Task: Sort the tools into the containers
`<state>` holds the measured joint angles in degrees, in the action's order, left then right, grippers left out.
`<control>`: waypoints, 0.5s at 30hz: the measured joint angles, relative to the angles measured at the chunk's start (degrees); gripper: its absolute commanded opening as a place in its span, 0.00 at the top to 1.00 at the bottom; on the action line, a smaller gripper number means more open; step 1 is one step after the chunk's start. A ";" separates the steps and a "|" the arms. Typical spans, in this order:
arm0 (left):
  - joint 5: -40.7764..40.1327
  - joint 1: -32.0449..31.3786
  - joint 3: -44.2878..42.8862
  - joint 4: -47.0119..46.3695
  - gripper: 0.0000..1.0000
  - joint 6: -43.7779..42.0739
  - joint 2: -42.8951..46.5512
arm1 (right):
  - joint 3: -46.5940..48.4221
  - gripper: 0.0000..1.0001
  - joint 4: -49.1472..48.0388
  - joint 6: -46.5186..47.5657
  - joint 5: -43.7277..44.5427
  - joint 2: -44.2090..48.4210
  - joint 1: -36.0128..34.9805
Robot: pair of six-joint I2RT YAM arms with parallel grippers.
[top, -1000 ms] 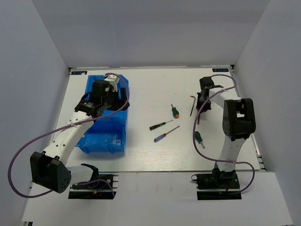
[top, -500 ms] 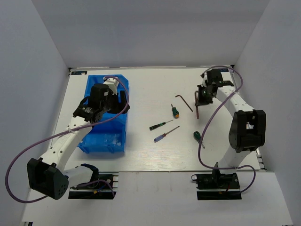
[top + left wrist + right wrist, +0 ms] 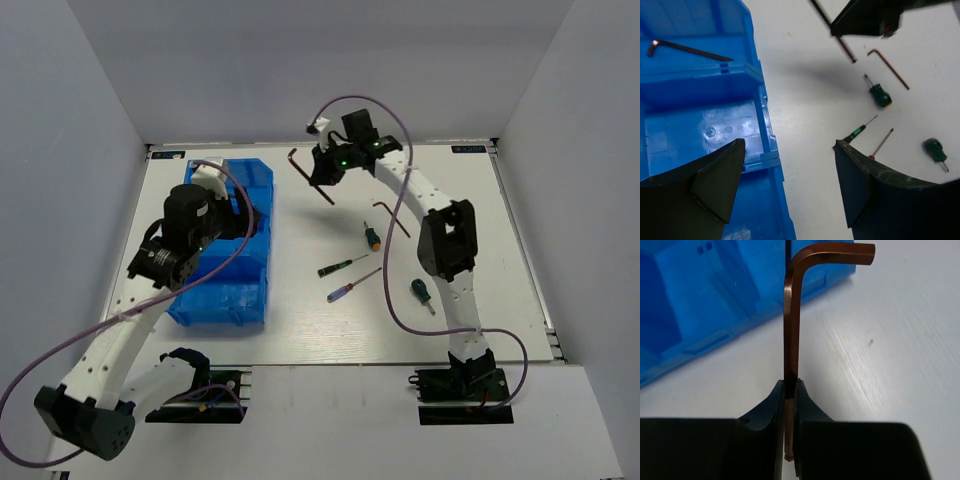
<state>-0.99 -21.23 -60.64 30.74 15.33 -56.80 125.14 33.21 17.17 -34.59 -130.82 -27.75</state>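
Pinching the long leg of a hex key [image 3: 791, 330], right gripper [image 3: 789, 390] is clamped on it; blue bin [image 3: 700, 300] sits beyond its tips, leftward. Left gripper [image 3: 790, 147] gapes over the bin's edge.

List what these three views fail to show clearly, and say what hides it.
Top view: the left arm covers much of the blue bin.
Right wrist view: frame edges cut off most of that bin behind the hex key.
Left wrist view: the left gripper blocks both lower corners.
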 measured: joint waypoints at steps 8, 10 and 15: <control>-5.75 -0.02 -1.31 1.07 0.18 2.16 7.41 | -0.33 1.00 -24.24 -0.44 7.26 -6.58 -6.47; -6.45 -0.02 -1.33 1.84 0.17 2.34 7.30 | 4.79 1.00 -28.13 -1.22 8.26 -10.34 -7.37; -7.43 0.04 -1.33 3.69 0.17 2.71 6.36 | 8.61 1.00 -37.31 -2.64 8.85 -14.03 -9.42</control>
<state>-8.43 -21.19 -61.98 34.44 18.04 -50.43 133.75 -4.10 14.52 -25.74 -144.86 -37.17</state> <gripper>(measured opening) 0.831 0.082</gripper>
